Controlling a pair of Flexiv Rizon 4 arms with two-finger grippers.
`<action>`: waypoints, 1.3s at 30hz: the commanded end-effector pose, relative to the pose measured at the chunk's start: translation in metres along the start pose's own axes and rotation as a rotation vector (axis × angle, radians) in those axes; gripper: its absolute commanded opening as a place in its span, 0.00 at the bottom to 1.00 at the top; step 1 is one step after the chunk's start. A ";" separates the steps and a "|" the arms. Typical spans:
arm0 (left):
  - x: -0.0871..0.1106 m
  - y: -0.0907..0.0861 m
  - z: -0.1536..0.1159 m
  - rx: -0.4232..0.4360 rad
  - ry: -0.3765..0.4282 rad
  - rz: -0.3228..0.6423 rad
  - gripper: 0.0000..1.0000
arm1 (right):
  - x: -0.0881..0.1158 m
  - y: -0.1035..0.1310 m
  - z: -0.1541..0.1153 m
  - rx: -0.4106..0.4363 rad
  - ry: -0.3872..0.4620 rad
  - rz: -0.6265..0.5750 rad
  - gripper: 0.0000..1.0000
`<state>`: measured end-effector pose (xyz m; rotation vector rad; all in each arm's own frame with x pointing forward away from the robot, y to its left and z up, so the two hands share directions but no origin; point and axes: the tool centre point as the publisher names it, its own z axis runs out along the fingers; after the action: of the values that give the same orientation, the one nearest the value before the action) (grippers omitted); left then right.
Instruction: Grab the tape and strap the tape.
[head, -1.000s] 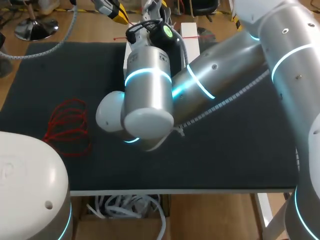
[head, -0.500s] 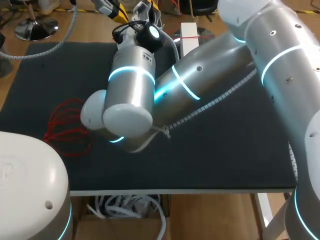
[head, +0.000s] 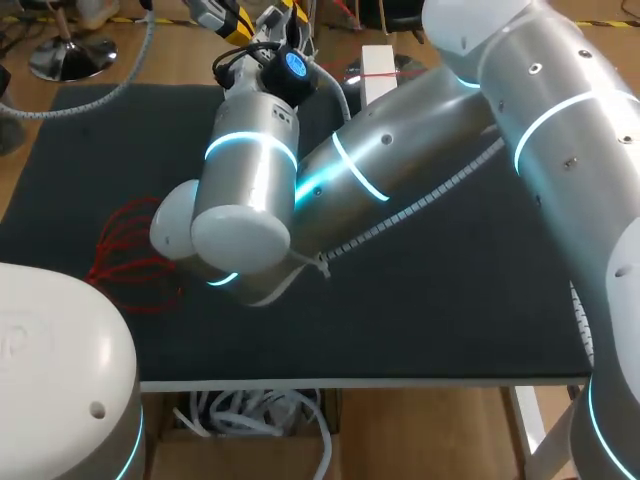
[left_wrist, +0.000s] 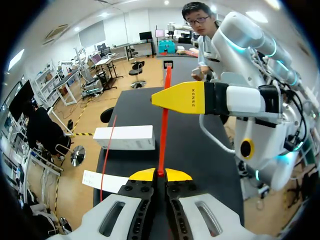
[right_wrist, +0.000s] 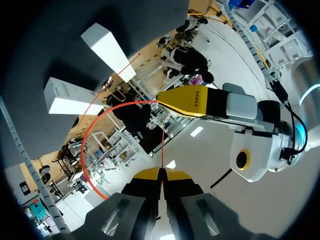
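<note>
Both your left gripper (left_wrist: 160, 174) and right gripper (right_wrist: 161, 173) have fingers pinching the thin red plastic tape (left_wrist: 163, 125), held up near the white rectangular box (left_wrist: 124, 138), so draw it evenly, without slack.

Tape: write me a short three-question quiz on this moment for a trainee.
1. True or false: the left tool is shut on the tape.
2. In the head view, the loose red coil lies on: A) the black mat; B) a white box; C) the floor.
3. Short answer: which arm stretches across the mat in the head view, left or right?
Key: 1 true; 2 A; 3 right.
</note>
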<state>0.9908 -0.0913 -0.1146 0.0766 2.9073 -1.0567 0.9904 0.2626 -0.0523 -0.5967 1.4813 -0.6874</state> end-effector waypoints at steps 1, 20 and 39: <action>-0.001 0.000 -0.001 -0.004 0.003 0.000 0.00 | -0.002 0.003 0.001 0.003 0.005 -0.006 0.00; -0.001 0.000 -0.001 -0.004 0.003 0.000 0.00 | -0.004 0.014 0.001 -0.003 0.010 -0.019 0.00; -0.001 0.000 -0.001 -0.004 0.003 0.000 0.00 | -0.005 0.030 0.002 -0.020 0.021 -0.044 0.00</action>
<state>0.9908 -0.0913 -0.1146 0.0766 2.9074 -1.0565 0.9944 0.2834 -0.0712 -0.6399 1.4963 -0.7094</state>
